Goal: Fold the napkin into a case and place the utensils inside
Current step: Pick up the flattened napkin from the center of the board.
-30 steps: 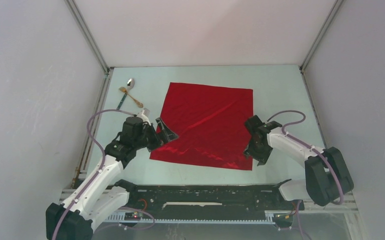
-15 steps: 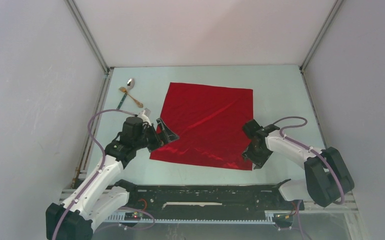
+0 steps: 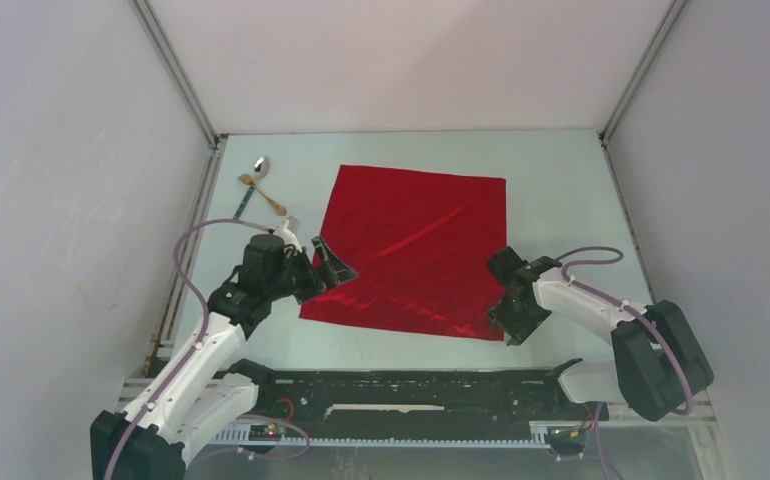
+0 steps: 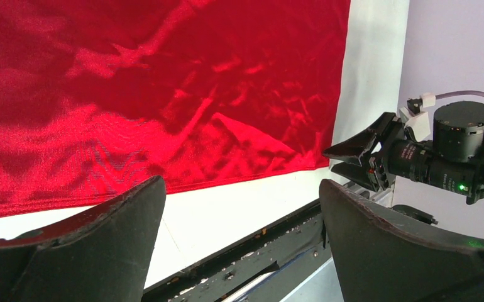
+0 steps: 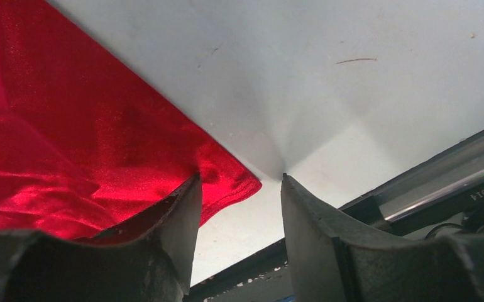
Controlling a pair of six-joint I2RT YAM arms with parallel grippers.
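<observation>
The red napkin (image 3: 413, 245) lies spread flat on the table, creased. My left gripper (image 3: 329, 266) is open and empty over the napkin's left edge, near its near-left corner. In the left wrist view the napkin (image 4: 164, 88) fills the top and the open gripper (image 4: 241, 182) frames its near edge. My right gripper (image 3: 504, 322) is open at the near-right corner. In the right wrist view that corner (image 5: 239, 182) lies between the fingertips of the gripper (image 5: 238, 178). The teal-handled silver spoon (image 3: 261, 165) and gold fork (image 3: 263, 196) lie together at the far left. No case is formed.
A black rail (image 3: 411, 385) runs along the table's near edge. Grey walls and metal frame posts (image 3: 176, 75) close in the table on three sides. The right arm's gripper (image 4: 365, 148) shows in the left wrist view beyond the napkin.
My right gripper has moved nearer and lower, down to the napkin's near-right corner. The left arm and the napkin have barely moved.
</observation>
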